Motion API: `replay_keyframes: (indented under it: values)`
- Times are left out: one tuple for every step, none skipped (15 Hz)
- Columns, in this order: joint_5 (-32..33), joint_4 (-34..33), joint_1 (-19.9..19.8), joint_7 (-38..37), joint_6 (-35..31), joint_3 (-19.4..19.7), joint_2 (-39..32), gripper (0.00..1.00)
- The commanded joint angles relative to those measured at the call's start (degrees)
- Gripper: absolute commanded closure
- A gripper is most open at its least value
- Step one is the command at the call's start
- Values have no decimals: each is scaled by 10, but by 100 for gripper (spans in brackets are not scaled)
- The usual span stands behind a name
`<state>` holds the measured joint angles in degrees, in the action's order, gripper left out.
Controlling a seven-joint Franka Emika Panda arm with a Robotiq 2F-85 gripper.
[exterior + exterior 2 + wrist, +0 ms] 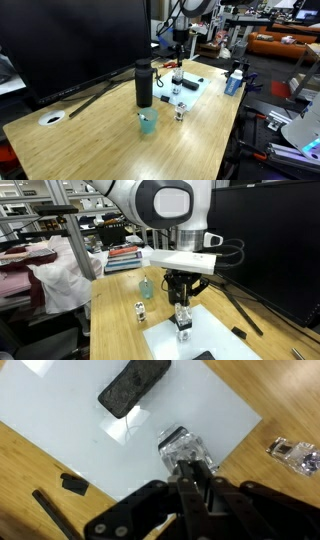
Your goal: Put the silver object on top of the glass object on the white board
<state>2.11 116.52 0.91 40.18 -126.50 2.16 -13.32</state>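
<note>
Gripper: fingers are seen drawn close together; whether anything is pinched cannot be told.
Silver object: is seen over the white board, right at the fingertips.
Black block: is laid farther along the board.
Small shiny piece: is left on the wooden tabletop, well apart.

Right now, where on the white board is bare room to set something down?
In the wrist view the board is bare from the black block down to its edge by the small black clip. Open too around the shiny piece at the pincer.
</note>
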Motion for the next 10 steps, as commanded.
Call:
replay_keyframes:
  values:
    - [11,-17,-20,-14,15,-11,-8,97]
    - [8,-18,-22,-13,17,-12,-8,97]
    - [5,-19,-25,-10,18,-14,-9,97]
    - [4,-18,-25,-10,18,-14,-9,97]
    - [3,-18,-26,-10,19,-15,-9,97]
    - [2,-17,-26,-9,19,-16,-10,97]
    - [1,-17,-26,-8,20,-17,-10,97]
    - [1,-15,-25,-8,21,-18,-10,97]
    - [1,-15,-25,-7,23,-20,-11,97]
    - [2,-13,-25,-8,23,-21,-11,97]
